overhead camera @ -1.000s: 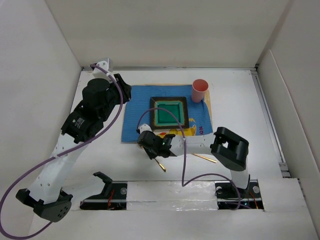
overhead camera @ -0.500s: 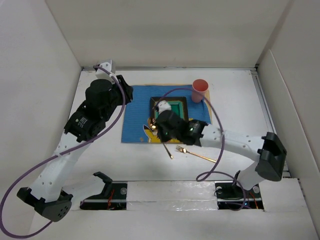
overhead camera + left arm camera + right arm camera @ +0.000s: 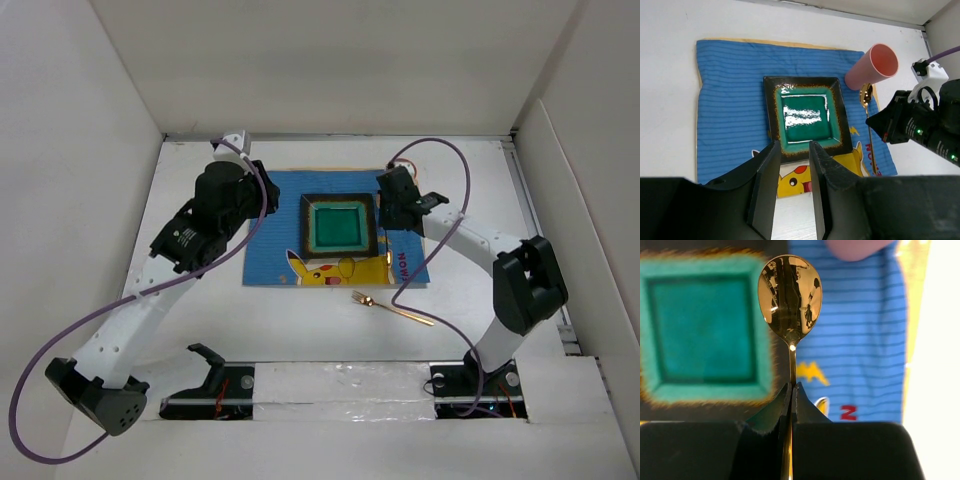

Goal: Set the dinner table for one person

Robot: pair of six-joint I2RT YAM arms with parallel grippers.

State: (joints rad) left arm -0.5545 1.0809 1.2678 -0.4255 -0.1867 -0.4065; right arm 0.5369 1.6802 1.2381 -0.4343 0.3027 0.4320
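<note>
1. The right claw (image 3: 791, 392) is pressed together on the handle of a gold spoon (image 3: 790, 292). It holds the spoon over the blue placemat (image 3: 270, 235), at 3 o'clock of the square plate (image 3: 340, 228), with the bowl pointing to 12 o'clock.
2. The step in hand looks like laying the spoon beside the plate. To do it well, keep the handle parallel to the plate's edge and lower it flat onto the strip of mat there before releasing. Keep the bowl off the pink cup (image 3: 872, 65), just at its 12 o'clock. I cannot tell whether the spoon touches the cloth.
3. The left claw (image 3: 793, 147) hangs at 10 o'clock of the plate, spread part-way, with nothing between its fingers.
4. The desk (image 3: 300, 320) carries everything, with the mat at its middle toward 12 o'clock. A gold fork (image 3: 392, 308) lies on bare desk at 5 o'clock of the plate.
5. The plate's green well is empty. Nothing shows inside the cup's mouth.
</note>
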